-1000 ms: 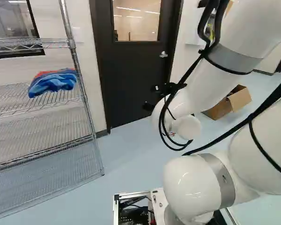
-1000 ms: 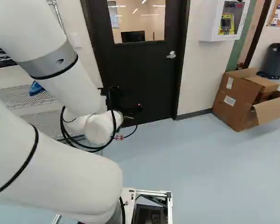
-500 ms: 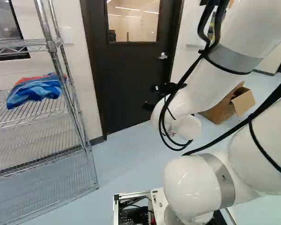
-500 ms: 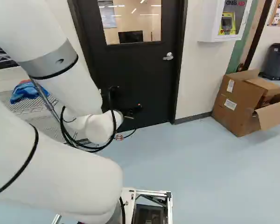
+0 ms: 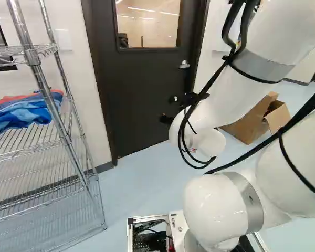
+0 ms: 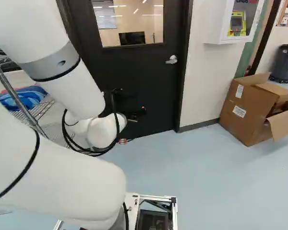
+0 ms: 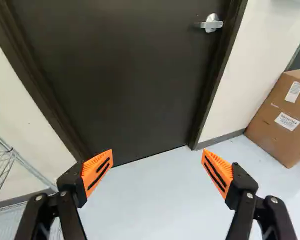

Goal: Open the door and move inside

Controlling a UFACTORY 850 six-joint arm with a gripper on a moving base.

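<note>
A pale wall (image 6: pixel 201 81) and a light blue floor (image 6: pixel 201 167) surround the dark door (image 5: pixel 142 89), which stands shut in its frame ahead of me. Its silver handle (image 6: pixel 171 60) is on the side nearer the cardboard box (image 6: pixel 245 108). My claw (image 5: pixel 168 109) is in front of the door with its two orange-padded fingers spread wide and nothing between them; the handle lies ahead, well apart from them.

The box sits on the floor beside the wall, its flaps open; I can't make out what is inside. Two white printed labels (image 7: pixel 287 121) are stuck to its side. Above, a white wall cabinet (image 6: pixel 216 28) holds a yellow device (image 6: pixel 236 24). A dark bin (image 6: pixel 284 62) stands past the box, its contents hidden from me. At the left of the left base view, a wire rack (image 5: pixel 32 58) carries blue and red cloth (image 5: pixel 29 113) on one shelf.
</note>
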